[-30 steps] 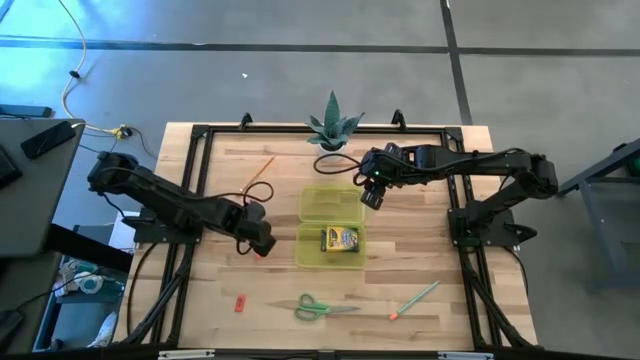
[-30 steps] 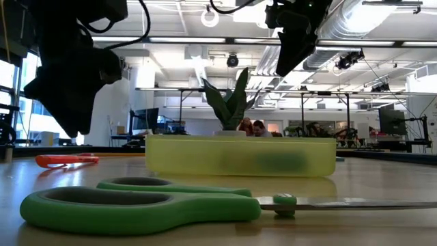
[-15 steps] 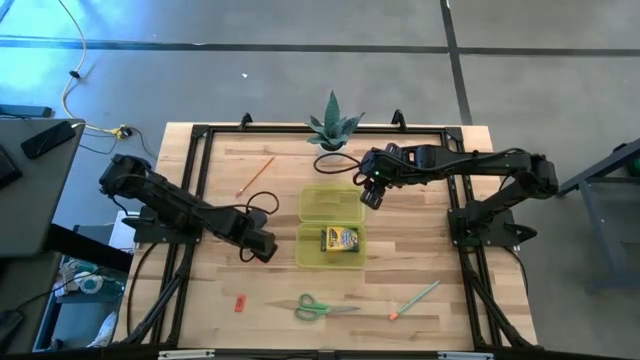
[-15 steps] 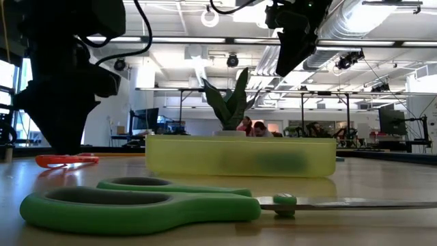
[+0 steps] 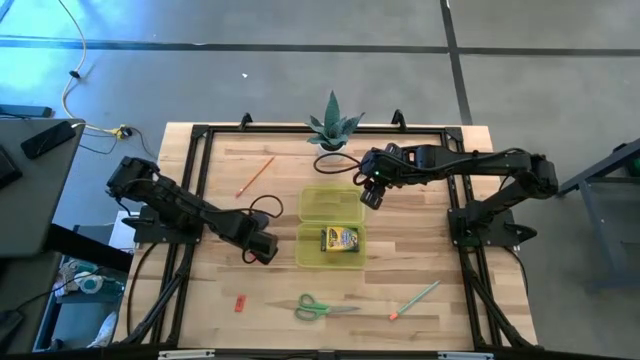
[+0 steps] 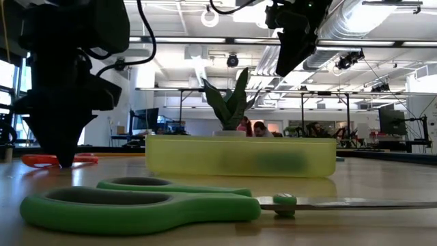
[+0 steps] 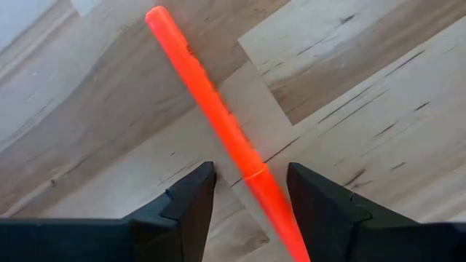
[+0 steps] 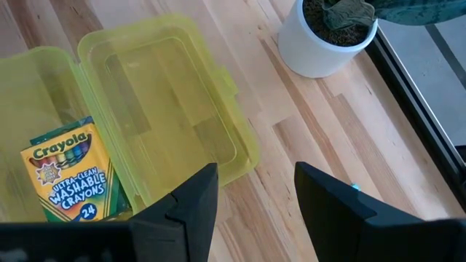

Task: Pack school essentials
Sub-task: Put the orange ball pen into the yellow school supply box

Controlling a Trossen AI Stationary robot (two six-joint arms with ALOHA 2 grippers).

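A red pen [image 7: 218,116] lies flat on the wood. My left gripper [image 7: 251,169] points down over it, open, with one finger on each side of the pen's shaft and no grip on it. In the high view this gripper [image 5: 262,250] hides the pen, left of the open yellow-green case [image 5: 332,205]. The case holds a crayon box [image 5: 340,240]. My right gripper [image 5: 372,196] hangs open and holds nothing above the wood just right of the case's far half [image 8: 167,109]. Green-handled scissors [image 5: 320,307], a red eraser [image 5: 239,302], an orange pencil [image 5: 255,176] and a green pen [image 5: 415,300] lie on the table.
A potted plant [image 5: 333,128] stands at the far edge behind the case. A black cable [image 5: 262,205] loops in the air beside my left arm. Bare wood lies between the case and the scissors and along the right side.
My left gripper has sunk toward the table and drifted a little toward the near edge, coming down over the red pen with its fingertips close to the wood. It has stayed open. The pen has kept its place.
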